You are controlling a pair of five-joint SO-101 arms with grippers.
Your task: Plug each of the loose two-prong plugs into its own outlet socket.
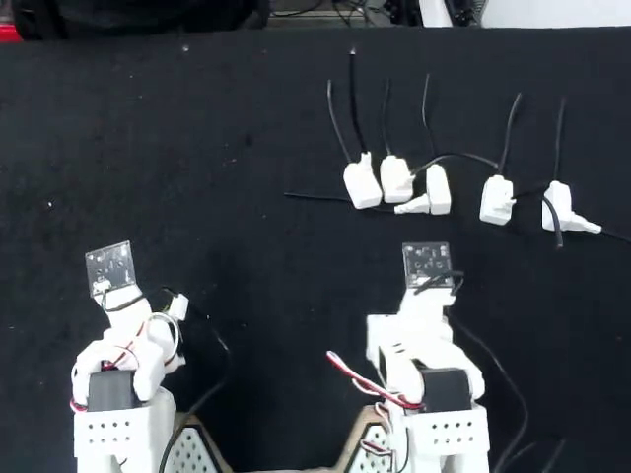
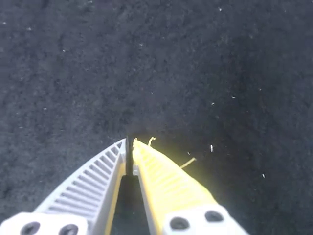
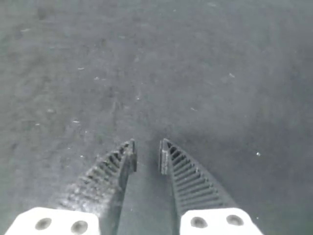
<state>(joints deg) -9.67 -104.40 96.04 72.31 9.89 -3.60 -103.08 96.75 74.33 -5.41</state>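
Observation:
Several white outlet sockets on black cords lie in a row at the far right of the black table, among them one [image 1: 361,183], one [image 1: 395,178] and one [image 1: 496,200]. A small white two-prong plug [image 1: 412,206] lies beside the middle sockets. Another plug [image 1: 582,225] lies at the right end. Both arms are folded back at the near edge, far from the plugs. My left gripper [image 2: 130,145], with white and yellow fingers, is shut on nothing over bare cloth. My right gripper [image 3: 146,149] is open by a narrow gap, with nothing between its dark fingers.
The left arm [image 1: 128,345] and the right arm [image 1: 424,345] stand on white bases at the table's near edge. Black cloth [image 1: 197,148] covers the whole table. Black cords fan out behind the sockets towards the far edge.

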